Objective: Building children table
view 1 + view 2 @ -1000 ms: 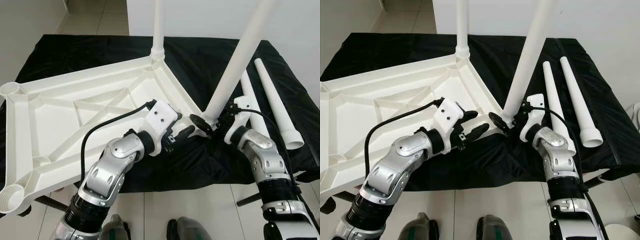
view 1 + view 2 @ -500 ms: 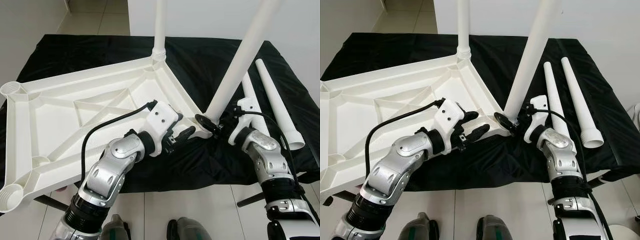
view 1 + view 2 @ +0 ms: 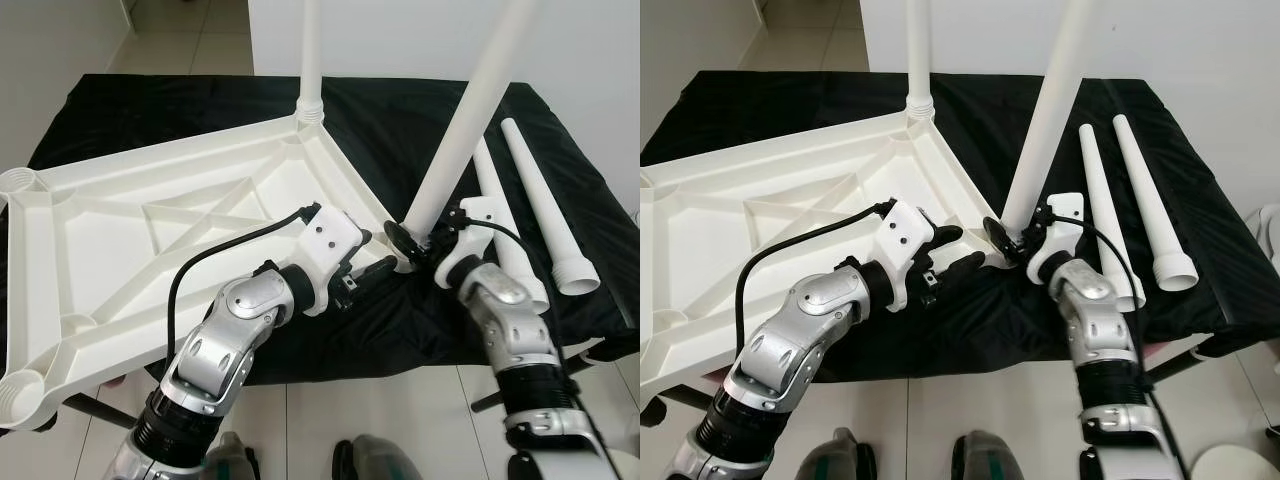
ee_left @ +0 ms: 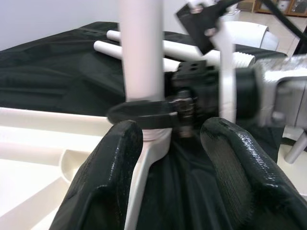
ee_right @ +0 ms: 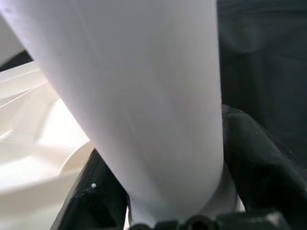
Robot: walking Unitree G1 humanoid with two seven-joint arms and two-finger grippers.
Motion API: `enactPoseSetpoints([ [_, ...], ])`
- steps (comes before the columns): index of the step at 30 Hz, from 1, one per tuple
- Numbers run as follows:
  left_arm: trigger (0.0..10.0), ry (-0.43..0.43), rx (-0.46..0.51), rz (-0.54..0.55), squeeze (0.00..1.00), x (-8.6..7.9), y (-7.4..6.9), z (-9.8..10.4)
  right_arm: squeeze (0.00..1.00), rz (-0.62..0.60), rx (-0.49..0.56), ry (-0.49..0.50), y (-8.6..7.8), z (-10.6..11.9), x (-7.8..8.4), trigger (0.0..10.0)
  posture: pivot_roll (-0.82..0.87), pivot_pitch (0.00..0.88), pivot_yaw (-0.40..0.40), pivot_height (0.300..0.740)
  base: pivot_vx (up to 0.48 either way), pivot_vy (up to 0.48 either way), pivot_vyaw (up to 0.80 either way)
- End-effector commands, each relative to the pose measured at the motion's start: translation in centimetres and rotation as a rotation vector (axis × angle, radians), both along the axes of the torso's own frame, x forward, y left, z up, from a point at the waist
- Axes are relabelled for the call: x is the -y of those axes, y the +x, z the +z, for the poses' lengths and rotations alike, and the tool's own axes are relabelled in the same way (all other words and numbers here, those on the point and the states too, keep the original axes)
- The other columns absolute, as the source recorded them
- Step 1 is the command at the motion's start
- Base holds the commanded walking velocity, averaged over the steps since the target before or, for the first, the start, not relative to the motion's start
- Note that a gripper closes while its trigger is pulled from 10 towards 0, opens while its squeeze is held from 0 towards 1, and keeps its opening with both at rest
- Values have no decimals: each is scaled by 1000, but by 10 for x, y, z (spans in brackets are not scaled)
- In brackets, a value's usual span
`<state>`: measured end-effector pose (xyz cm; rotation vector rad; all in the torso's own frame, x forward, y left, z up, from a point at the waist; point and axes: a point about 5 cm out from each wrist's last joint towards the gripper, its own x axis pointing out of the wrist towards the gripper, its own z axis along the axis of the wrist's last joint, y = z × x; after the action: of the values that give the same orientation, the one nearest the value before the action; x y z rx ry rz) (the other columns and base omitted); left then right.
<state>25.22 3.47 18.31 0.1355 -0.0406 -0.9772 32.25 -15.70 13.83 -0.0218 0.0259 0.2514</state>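
- You are at the second-leg step: the white tabletop (image 3: 150,230) lies upside down on the black-draped work table (image 3: 400,120), with one leg (image 3: 310,60) already upright in the far corner socket.
- The right gripper (image 3: 415,240) has its two black fingers closed round the base of the second leg (image 3: 465,120), right at the near right corner socket (image 3: 398,258). This leg leans away from upright, so I judge it is not yet fully seated.
- The left gripper (image 3: 365,275) sits at the tabletop's edge just beside that same corner. Its fingers (image 4: 115,167) are spread, with the corner rim between them in the left wrist view, and they grip nothing; it looks placed to steady the tabletop.
- The next move calls for bringing the leg upright over the socket and pressing or turning it home while the left gripper keeps the tabletop from sliding. Whether the socket is threaded cannot be told.
- Two loose legs (image 3: 540,210) lie side by side on the cloth to the right, close to the right arm; watch that your elbow does not roll them off.
- Two sockets remain open: the far left corner socket (image 3: 22,180) and the near left corner socket (image 3: 22,395).
- The two grippers are crowded close at one corner, and the left wrist cable (image 3: 210,255) loops over the tabletop.
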Motion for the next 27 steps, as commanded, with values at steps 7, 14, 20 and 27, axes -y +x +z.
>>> enactPoseSetpoints([
  [7, 10000, -8, 0, 15, 0, 0, -1, -1, 0, -379, -65, -2, -10, -10, -6, 10000, -130, 20, -28, 740, 0, 0, 0],
  [14, 10000, -8, 1, 23, 0, -1, 0, 0, 0, -404, -56, 12, -15, -8, -16, 10000, -128, 26, -29, 740, 0, 0, 0],
  [20, 10000, -7, 5, 31, 0, -2, 1, 1, 78, -415, -51, 12, -15, -4, -16, 10000, -129, 29, -31, 740, 0, 0, 0],
  [27, 10000, -9, 8, 33, 0, -2, 1, 2, 1000, -376, 1, 34, -16, 4, -13, 10000, -130, 31, -32, 740, 0, 0, 0],
])
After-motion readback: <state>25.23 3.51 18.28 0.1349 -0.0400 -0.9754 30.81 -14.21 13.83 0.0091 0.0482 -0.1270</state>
